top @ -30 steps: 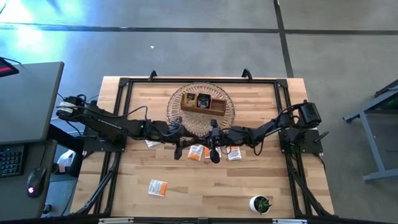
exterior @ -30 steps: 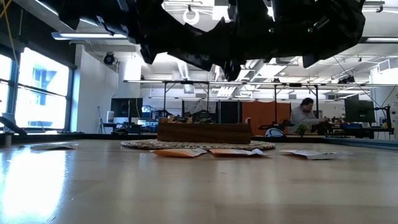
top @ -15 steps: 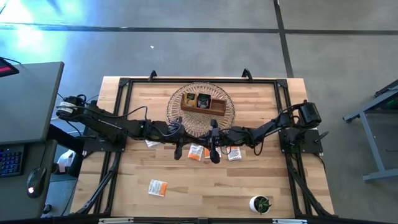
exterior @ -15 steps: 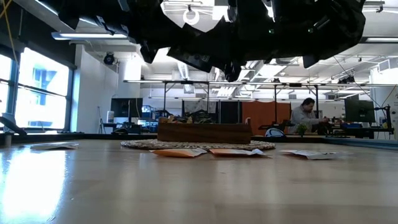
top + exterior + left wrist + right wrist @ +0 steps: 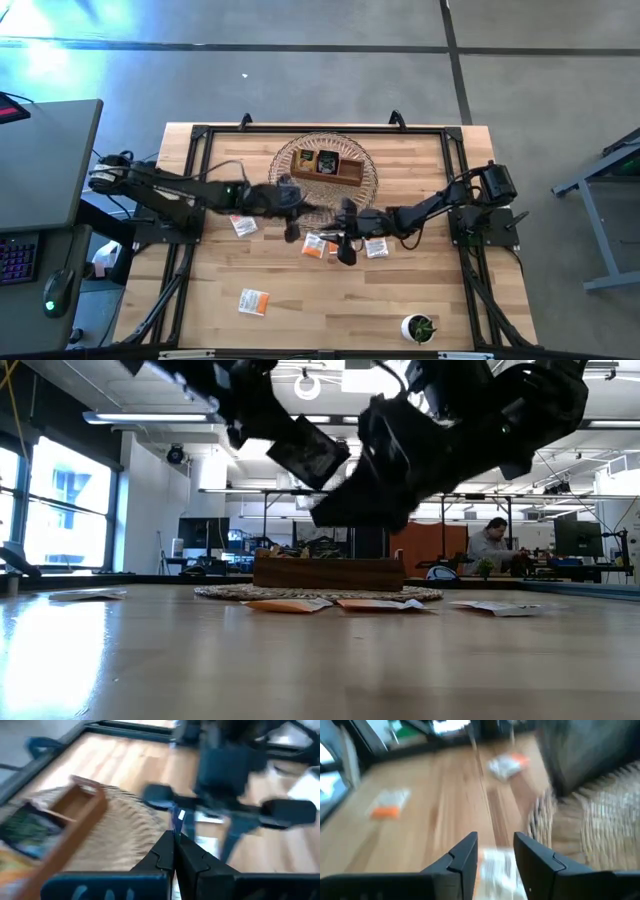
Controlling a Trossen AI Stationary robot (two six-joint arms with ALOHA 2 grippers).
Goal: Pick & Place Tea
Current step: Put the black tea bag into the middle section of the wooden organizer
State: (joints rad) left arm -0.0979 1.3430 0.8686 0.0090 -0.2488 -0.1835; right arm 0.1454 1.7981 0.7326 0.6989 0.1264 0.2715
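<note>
Nearest the table's (image 5: 330, 310) front edge stand a small green plant (image 5: 420, 327) in a white pot, toward my right side, and a lone white-and-orange sachet (image 5: 254, 301) lying flat toward my left, the two well apart. Farther in, four more sachets lie in a loose row on the bare wood: a left sachet (image 5: 243, 226) under my left arm, two orange-marked sachets (image 5: 318, 244) near the centre, and a pale sachet (image 5: 376, 246) just to their right. My right gripper (image 5: 495, 840) hangs above this row, by the orange-marked sachets; its two fingers stand apart with a white-and-orange sachet on the table showing in the gap, and they hold nothing. My left gripper (image 5: 175, 837) is raised off the table at the near edge of the round woven mat (image 5: 283, 165); its fingers are pressed together on a dark sachet (image 5: 308, 453), seen edge-on as a thin sliver from the wrist and as a tilted dark square from table level. Beyond it, on the mat, sits the brown wooden tray (image 5: 345, 178), with two tray sachets (image 5: 326, 161) already inside, in the left and middle compartments. Far behind the table, a seated person (image 5: 490, 545) appears in the room.
</note>
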